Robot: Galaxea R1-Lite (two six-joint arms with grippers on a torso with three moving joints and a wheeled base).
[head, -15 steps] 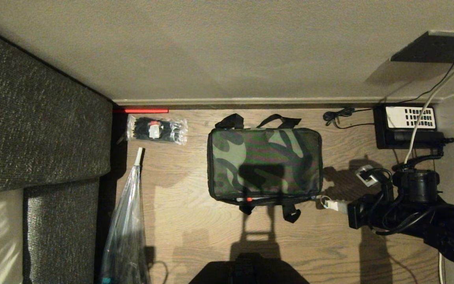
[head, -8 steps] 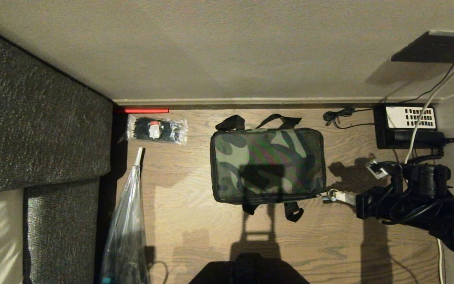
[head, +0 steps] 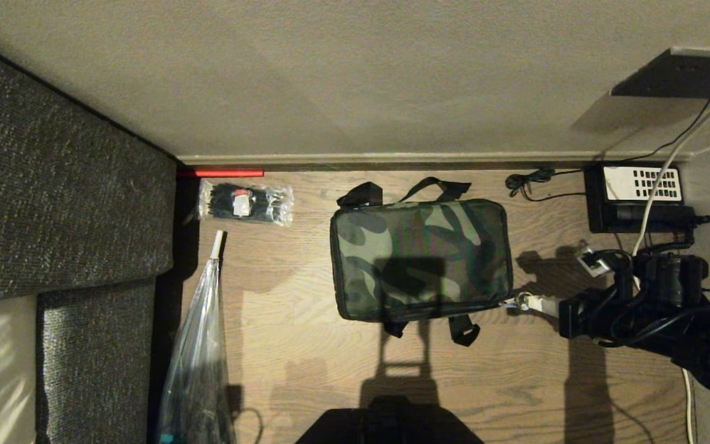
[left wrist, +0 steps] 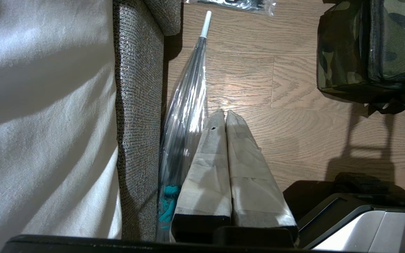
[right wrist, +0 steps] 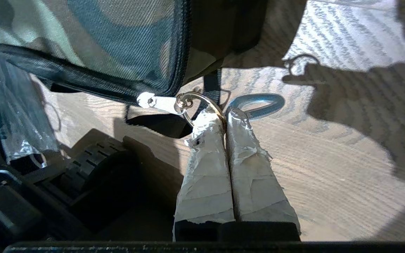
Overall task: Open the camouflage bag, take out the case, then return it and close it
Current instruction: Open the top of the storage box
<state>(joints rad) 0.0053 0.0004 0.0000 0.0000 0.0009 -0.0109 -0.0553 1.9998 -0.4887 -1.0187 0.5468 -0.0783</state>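
Zip-opening step judged in hand: right claw [right wrist: 225,114] pinched shut on zipper ring [right wrist: 199,105] at near corner of camouflage bag [head: 420,259] lying lid-down on floor just beyond; next, continued pull along the zip track.

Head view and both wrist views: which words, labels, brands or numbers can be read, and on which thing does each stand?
None can be read.
Telephone keypad: marks too small to read.
Packet of black ties: its small white and red label is blurred.
Camouflage bag: no lettering visible.
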